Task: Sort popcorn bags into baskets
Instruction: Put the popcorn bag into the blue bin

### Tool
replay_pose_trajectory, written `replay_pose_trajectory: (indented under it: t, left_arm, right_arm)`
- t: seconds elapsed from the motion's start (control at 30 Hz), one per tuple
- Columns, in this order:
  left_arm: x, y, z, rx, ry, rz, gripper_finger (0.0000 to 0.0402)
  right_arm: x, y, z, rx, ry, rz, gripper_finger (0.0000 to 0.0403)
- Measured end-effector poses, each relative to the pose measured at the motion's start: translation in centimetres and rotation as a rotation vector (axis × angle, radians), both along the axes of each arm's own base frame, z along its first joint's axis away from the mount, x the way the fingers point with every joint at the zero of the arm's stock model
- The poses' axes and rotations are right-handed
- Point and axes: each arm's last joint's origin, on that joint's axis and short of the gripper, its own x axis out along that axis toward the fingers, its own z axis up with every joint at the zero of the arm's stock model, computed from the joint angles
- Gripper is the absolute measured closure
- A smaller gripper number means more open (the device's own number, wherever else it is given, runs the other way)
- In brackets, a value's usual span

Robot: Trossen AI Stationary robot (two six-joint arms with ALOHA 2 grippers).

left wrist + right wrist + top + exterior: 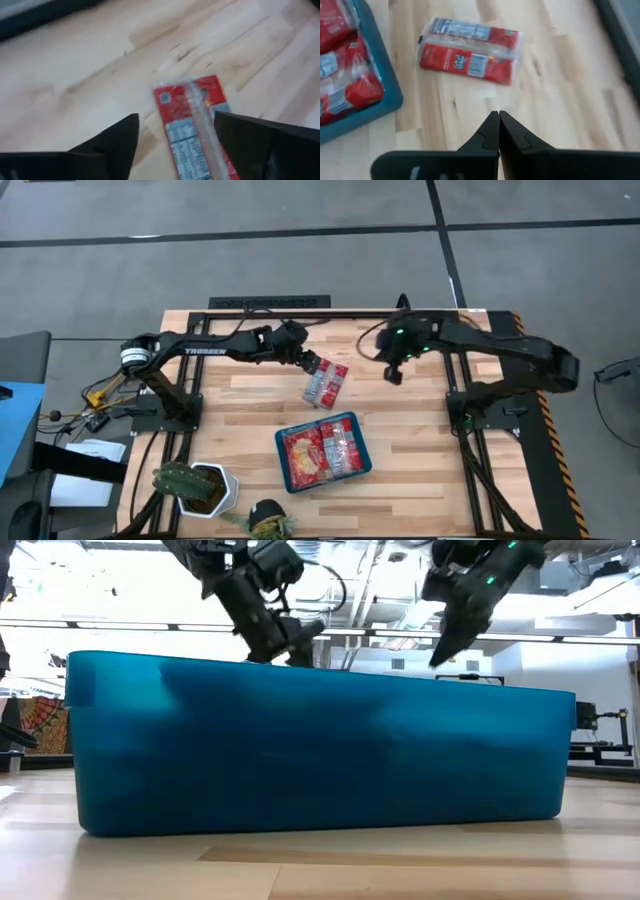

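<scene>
Your left gripper [312, 363] hangs over the near end of a loose bag [326, 385] on the table [420, 430]; its fingers [112, 145] are spread wide on either side of the bag and grip nothing. Your right gripper [394, 375] waits well to the side, fingers pressed together, empty. The tray [284, 463], near the loose bag, holds several bags [322, 450].
</scene>
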Motion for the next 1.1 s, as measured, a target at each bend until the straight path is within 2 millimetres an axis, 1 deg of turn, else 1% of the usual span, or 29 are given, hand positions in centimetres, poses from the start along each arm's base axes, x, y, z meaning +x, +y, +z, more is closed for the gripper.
replay_pose_trajectory:
  t: [0.1, 0.17, 0.27, 0.37, 0.53, 0.6, 0.67, 0.77, 0.87, 0.97, 1.03, 1.1]
  left_arm:
    - [0.0, 0.1, -1.4, -0.021, -0.005, 0.041, 0.0135]
    - [0.2, -0.1, -2.3, -0.042, 0.024, 0.053, 0.0124]
    - [1.2, -0.4, -3.6, -0.057, 0.044, 0.046, 0.0114]
    - [2.2, -0.9, -4.9, -0.063, 0.072, 0.026, 0.0111]
    - [3.4, -1.7, -7.2, -0.082, 0.127, 0.01, 0.0111]
    - [4.0, -2.0, -7.9, -0.096, 0.12, 0.014, 0.0111]
    - [4.2, -2.4, -8.7, -0.12, 0.137, 0.008, 0.0111]
    - [4.6, -2.9, -9.8, -0.152, 0.148, -0.001, 0.0111]
    - [4.6, -3.0, -10.5, -0.194, 0.166, -0.001, 0.0112]
    - [4.2, -3.0, -11.5, -0.232, 0.222, 0.053, 0.0132]
    - [4.0, -2.8, -11.8, -0.251, 0.245, 0.056, 0.0164]
    - [4.1, -2.7, -12.2, -0.269, 0.258, 0.031, 0.0207]
  right_arm:
    - [-2.0, 0.2, 1.7, -0.048, -0.04, -0.063, 0.0385]
    - [-3.1, 0.2, 2.6, -0.086, -0.064, -0.102, 0.038]
    - [-4.3, 0.1, 3.7, -0.121, -0.108, -0.169, 0.0373]
    - [-5.2, 0.0, 4.2, -0.131, -0.134, -0.2, 0.0372]
    - [-5.9, -0.2, 4.4, -0.133, -0.133, -0.226, 0.0381]
    - [-6.0, -0.2, 4.4, -0.13, -0.126, -0.229, 0.0385]
    - [-6.0, -0.1, 4.3, -0.12, -0.112, -0.229, 0.0385]
    - [-6.1, -0.1, 4.1, -0.113, -0.099, -0.227, 0.0379]
    - [-6.1, -0.1, 4.1, -0.113, -0.099, -0.227, 0.0371]
    - [-6.1, -0.1, 4.2, -0.115, -0.101, -0.226, 0.0368]
    - [-6.2, 0.0, 4.2, -0.118, -0.104, -0.224, 0.0372]
    - [-6.2, 0.0, 4.3, -0.121, -0.11, -0.225, 0.0377]
